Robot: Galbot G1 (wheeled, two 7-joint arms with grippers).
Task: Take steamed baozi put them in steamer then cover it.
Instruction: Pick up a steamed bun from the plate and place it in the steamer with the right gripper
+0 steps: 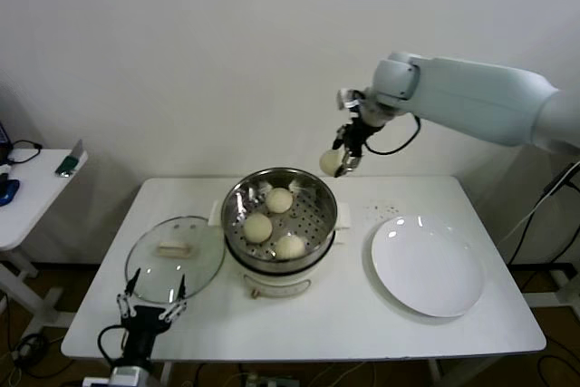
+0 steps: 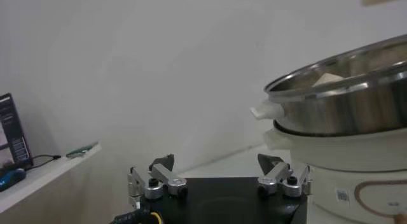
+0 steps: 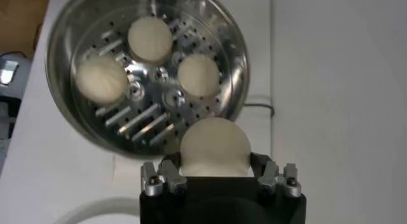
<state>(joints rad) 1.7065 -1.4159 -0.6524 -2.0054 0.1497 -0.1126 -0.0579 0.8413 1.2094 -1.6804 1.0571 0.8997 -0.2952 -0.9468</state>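
White wall behind, white table (image 1: 299, 333) below: the steamer (image 1: 317, 224) sits at the middle of the table, with three buns already on its perforated floor. The fourth bun (image 1: 332, 161) is up in the air, pinched between the fingers of the right gripper (image 1: 346, 155); the wrist view shows them set only as wide as the bun and closed against its two sides.

Seen from the head, that bun hangs above the table just outside the steamer's rim, at about 1 o'clock from the basket's centre. So the basket lies toward 7 o'clock of the held bun and lower down. From the right wrist, the free patch of floor is the part nearest the gripper, with the three buns grouped beyond it. My guess is a short shift inward, then down.

The lid (image 1: 174, 258) lies flat on the table at 9 o'clock of the steamer, with the left gripper (image 1: 150, 304) parked wide open and empty at its near edge. That arm is plainly the closer one for covering. The empty plate (image 1: 426, 266) sits at 3 o'clock.
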